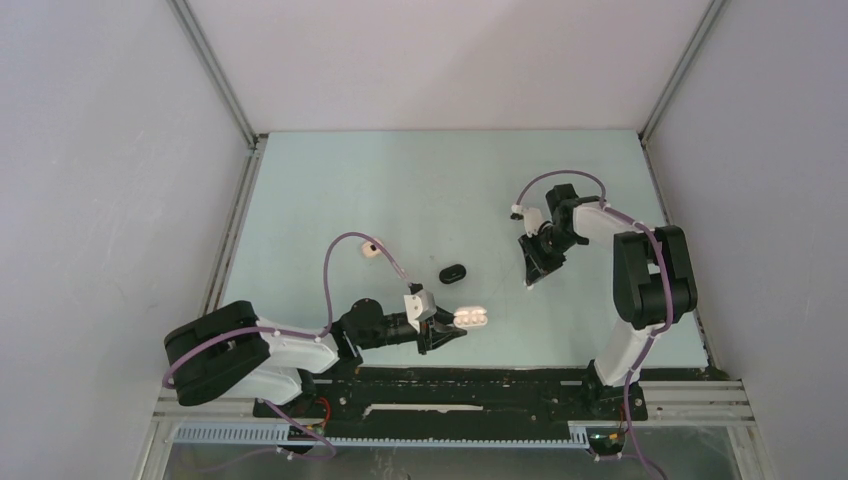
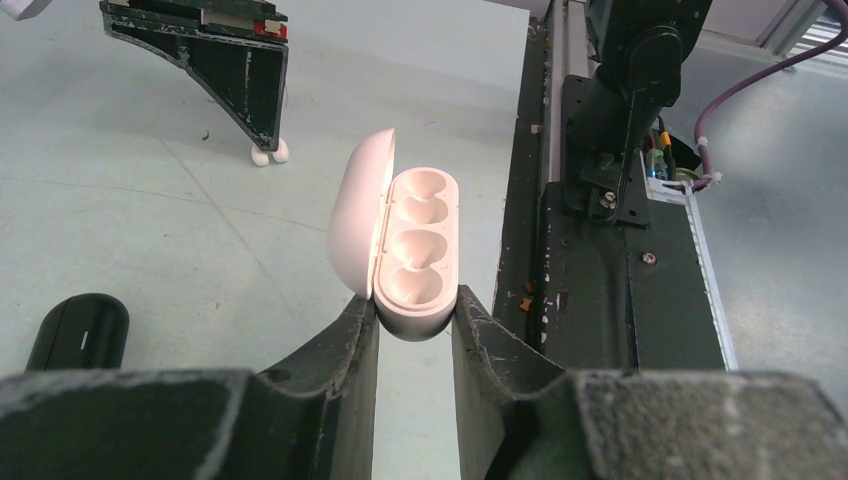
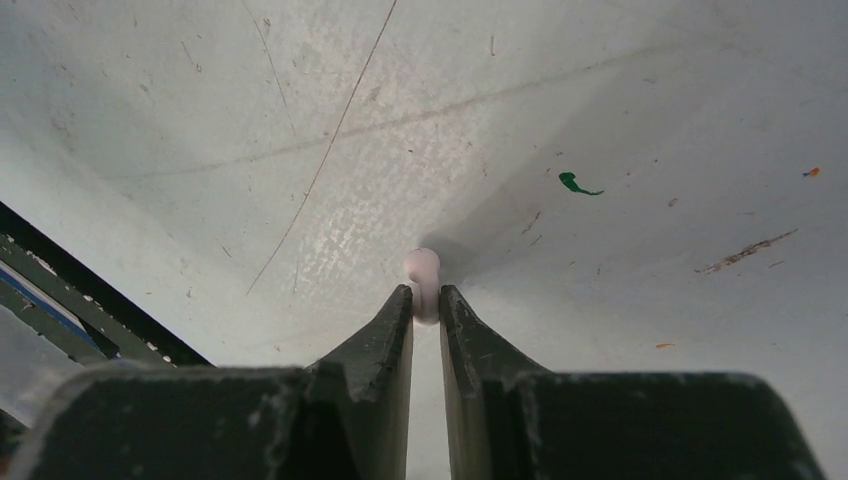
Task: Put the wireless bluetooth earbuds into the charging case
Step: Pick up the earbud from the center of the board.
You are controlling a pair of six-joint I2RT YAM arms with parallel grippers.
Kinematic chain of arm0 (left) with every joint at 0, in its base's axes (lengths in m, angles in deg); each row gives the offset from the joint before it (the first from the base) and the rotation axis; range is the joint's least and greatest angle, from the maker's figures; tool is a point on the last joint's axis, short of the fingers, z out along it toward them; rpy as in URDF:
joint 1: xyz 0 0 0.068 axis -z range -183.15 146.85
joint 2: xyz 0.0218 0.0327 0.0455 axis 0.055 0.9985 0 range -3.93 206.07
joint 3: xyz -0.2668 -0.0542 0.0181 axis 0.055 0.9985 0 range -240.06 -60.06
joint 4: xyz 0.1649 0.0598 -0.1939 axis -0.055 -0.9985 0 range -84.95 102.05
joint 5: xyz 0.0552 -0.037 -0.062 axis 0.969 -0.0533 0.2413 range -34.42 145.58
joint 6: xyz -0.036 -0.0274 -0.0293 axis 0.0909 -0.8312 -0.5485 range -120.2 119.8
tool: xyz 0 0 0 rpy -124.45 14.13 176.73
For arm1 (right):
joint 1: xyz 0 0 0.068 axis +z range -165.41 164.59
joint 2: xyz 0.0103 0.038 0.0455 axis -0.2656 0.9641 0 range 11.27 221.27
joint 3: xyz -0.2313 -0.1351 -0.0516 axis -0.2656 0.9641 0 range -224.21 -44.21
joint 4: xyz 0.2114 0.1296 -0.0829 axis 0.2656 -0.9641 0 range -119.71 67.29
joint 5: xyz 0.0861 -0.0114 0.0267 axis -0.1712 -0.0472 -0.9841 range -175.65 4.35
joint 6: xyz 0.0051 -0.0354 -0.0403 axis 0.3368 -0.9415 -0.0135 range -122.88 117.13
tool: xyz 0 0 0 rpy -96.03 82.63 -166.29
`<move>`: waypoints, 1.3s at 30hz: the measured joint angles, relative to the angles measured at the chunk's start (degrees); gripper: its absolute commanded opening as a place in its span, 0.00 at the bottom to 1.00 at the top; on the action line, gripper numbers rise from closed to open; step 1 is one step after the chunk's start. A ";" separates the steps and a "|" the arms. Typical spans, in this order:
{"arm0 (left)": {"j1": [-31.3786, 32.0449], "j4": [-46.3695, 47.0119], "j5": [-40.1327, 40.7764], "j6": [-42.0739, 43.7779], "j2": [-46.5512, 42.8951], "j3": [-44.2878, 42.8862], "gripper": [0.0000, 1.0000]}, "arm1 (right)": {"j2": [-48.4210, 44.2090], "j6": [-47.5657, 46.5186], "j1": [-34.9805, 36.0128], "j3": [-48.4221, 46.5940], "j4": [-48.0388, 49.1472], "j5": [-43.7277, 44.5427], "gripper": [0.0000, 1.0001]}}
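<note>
Ahead and to the right of my right gripper [image 3: 425, 295], a small green mark [image 3: 578, 183] sits on the pale table [image 3: 650, 90]. Farther right are a brownish smear [image 3: 745, 252] and 2 orange specks [image 3: 812, 172]. A long thin scratch [image 3: 330, 140] runs ahead on its left. Right of my left gripper [image 2: 415, 300] lies a black mounting plate [image 2: 600, 330].

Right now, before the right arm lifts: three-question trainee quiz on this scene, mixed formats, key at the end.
1. True or false: the pale pink pill-shaped plastic charging case held in the left gripper has its lid shut.
2. What sits between the fingertips of the right gripper? A) black pill-shaped case B) small pale pink rounded plastic earbud C) nothing
3. Fill in: the held case's wells are ____.

Key: 1 false, the lid is open; 2 B; 3 empty.
</note>
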 measured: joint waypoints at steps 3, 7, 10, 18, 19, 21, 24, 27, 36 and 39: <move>0.00 -0.04 0.00 0.00 0.00 0.00 0.00 | -0.04 0.00 0.00 0.00 0.00 -0.13 0.11; 0.00 -0.15 0.00 0.00 0.04 0.00 0.00 | -0.33 -0.13 0.00 0.00 0.04 -0.33 0.03; 0.00 -0.33 0.00 0.00 0.28 -0.04 0.00 | -0.79 -0.48 0.15 0.00 0.04 -0.04 0.00; 0.00 -0.79 -0.07 0.02 0.50 -0.04 0.00 | -11.87 -6.86 4.00 0.02 -2.49 0.52 0.00; 0.00 -0.83 -0.15 0.04 0.59 -0.09 0.00 | -15.04 -8.52 5.55 0.02 -3.37 0.57 0.00; 0.00 -1.20 -0.68 0.48 0.74 -0.33 0.00 | -21.07 -12.28 8.72 -0.04 -5.25 0.15 0.02; 0.00 -1.62 -1.51 1.55 0.72 -0.42 0.00 | -31.01 -19.91 14.01 -0.20 -9.88 -1.46 0.01; 0.00 -3.39 -1.79 3.30 0.48 -0.42 0.00 | -39.82 -25.70 19.67 -0.39 -14.86 -2.91 0.00; 0.00 -4.48 -2.29 6.91 -0.24 -0.42 0.00 | -36.72 -26.38 32.00 -7.78 -21.79 -8.76 0.00; 0.00 -4.50 -2.32 6.99 -0.22 -0.42 0.00 | -31.74 -24.83 32.87 -9.38 -21.77 -10.36 0.00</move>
